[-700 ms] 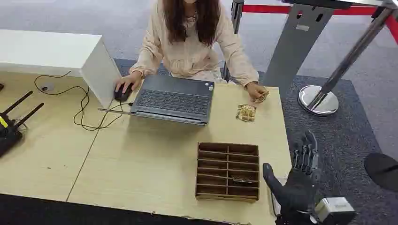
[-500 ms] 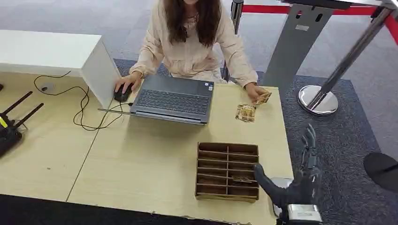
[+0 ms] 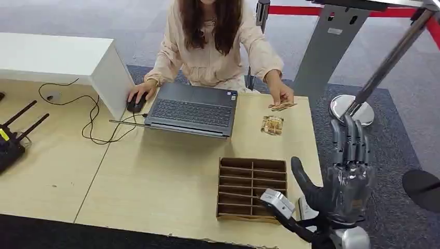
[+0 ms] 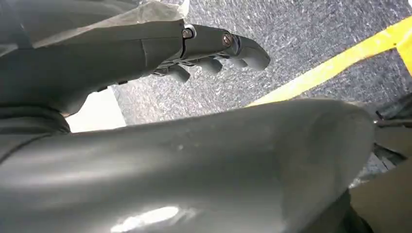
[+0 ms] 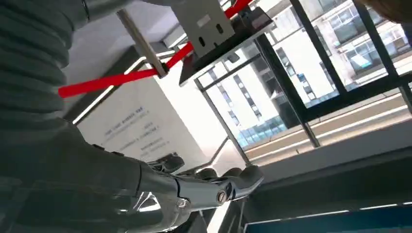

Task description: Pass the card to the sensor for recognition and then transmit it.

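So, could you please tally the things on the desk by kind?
Laptop: 1
Mouse: 1
Divided cardboard tray: 1
White box: 1
Antenna device: 1
Card stack on the desk: 1
Total: 6

Laptop [image 3: 192,110], mouse [image 3: 135,104] and divided tray [image 3: 252,189] on the table [image 3: 155,176].

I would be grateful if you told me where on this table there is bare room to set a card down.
The widest bare patch lies between the cable, the laptop and the cardboard organiser. A narrower strip runs between laptop and organiser. The far right corner is crowded: the card stack, the person's hand and the raised right robot hand.
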Available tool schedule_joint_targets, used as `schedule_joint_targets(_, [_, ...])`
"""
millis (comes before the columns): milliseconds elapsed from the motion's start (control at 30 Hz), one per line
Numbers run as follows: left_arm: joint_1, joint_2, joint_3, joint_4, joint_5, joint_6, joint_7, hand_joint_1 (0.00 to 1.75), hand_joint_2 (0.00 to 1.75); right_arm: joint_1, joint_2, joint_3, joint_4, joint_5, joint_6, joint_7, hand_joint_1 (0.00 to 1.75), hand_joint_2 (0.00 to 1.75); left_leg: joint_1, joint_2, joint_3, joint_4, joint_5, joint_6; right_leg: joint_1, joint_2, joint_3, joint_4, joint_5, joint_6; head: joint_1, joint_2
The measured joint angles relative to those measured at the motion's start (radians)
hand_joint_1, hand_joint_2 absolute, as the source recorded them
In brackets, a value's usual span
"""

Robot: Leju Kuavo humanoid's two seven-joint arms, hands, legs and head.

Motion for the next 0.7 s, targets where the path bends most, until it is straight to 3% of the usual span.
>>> schedule_joint_targets(100, [-0.001,0.005,-0.007,0.0,-0.013,-0.006,0.0,0.0,0.0,-0.026,-0.037,0.025,-0.006,0.062,0.066,0.016,0.0,1.75,0.0,0.0,0.0,0.0,0.0,0.0,0.0,0.0,0.0,0.0,0.0,0.0,0.0,0.0])
schedule_joint_targets(333, [-0.004,0.013,-0.02,0.0,-0.036,-0.021,-0.009,0.0,0.0,-0.123,-0.087,0.08,-0.007,0.071,0.207,0.01,0.0,1.75,0.001,0.0,0.0,0.0,0.0,0.0,0.001,0.0,0.0,0.0,0.0,0.0,0.0,0.0])
schedule_joint_targets(500, [-0.005,0.015,-0.032,0.0,-0.052,0.005,-0.067,0.0,0.0,-0.201,-0.103,0.111,-0.001,0.071,0.25,0.009,0.0,1.75,0.001,0.0,0.0,0.0,0.0,0.0,0.0,0.0,0.0,0.0,0.0,0.0,0.0,0.0])
schedule_joint_targets(700, [-0.005,0.015,-0.04,0.0,-0.066,0.007,-0.081,0.0,0.0,-0.272,-0.106,0.143,0.005,0.071,0.3,0.004,0.0,1.75,0.0,0.0,0.0,0.0,0.0,0.0,0.0,0.0,0.0,0.0,0.0,0.0,0.0,0.0])
